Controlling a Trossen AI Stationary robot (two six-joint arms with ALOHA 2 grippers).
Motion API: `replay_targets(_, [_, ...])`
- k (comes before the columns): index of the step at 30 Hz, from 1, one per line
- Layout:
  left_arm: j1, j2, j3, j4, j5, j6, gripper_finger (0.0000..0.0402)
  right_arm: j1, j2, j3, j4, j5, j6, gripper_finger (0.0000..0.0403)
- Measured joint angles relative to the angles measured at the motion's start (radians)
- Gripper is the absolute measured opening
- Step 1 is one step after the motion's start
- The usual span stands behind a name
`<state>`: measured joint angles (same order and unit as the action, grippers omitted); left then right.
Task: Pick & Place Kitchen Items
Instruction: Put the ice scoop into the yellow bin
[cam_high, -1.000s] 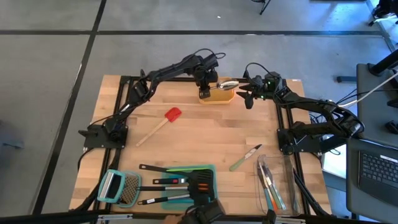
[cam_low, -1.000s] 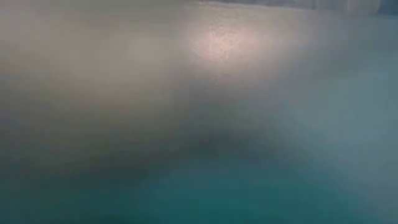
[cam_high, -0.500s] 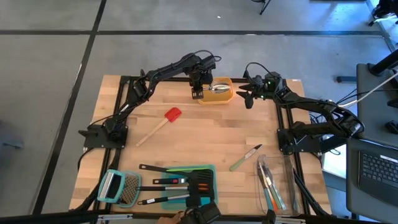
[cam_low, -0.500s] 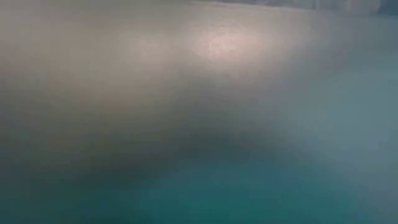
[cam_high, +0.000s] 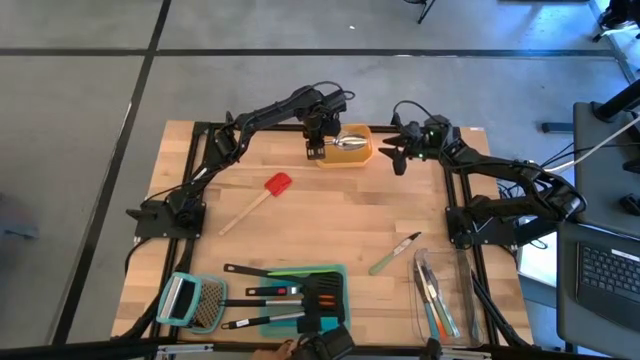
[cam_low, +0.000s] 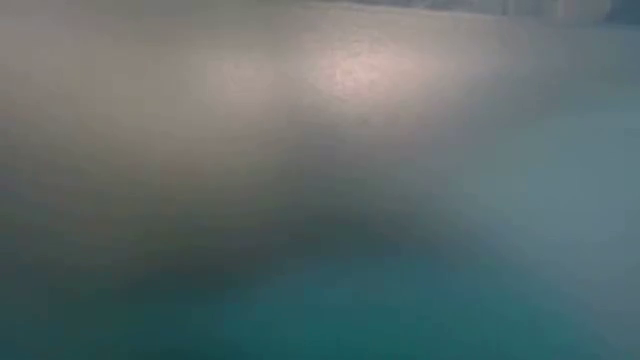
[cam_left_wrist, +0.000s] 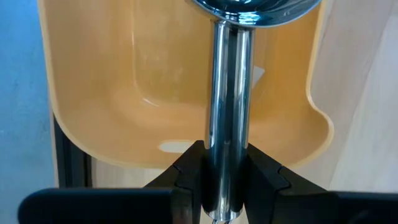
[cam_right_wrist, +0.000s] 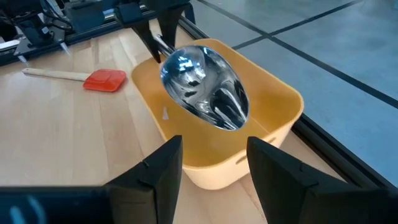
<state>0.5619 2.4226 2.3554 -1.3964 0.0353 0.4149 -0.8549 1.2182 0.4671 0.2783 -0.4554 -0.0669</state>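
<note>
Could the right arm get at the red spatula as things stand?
Probably not easily: the right gripper hangs open beside the orange bin, while the red spatula lies across the table, nearer the left arm, though nothing blocks the way.

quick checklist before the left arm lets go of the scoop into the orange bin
1. Left gripper clamped on the silver scoop handle: ok.
2. Scoop bowl above the orange bin: ok.
3. Scoop low enough to drop gently: cannot tell.
4. Right gripper open, empty, beside the bin and outside it: ok.
5. Bin has room: ok, only bare floor shows.
6. Low view usable: not ok, blurred out.
</note>
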Motion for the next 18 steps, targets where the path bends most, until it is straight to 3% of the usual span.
replay_targets(18, [-0.009,0.002,0.000,-0.024,0.027,0.010,0.0069,0.119,0.000,0.053,-0.043,0.060,0.010,0.0181])
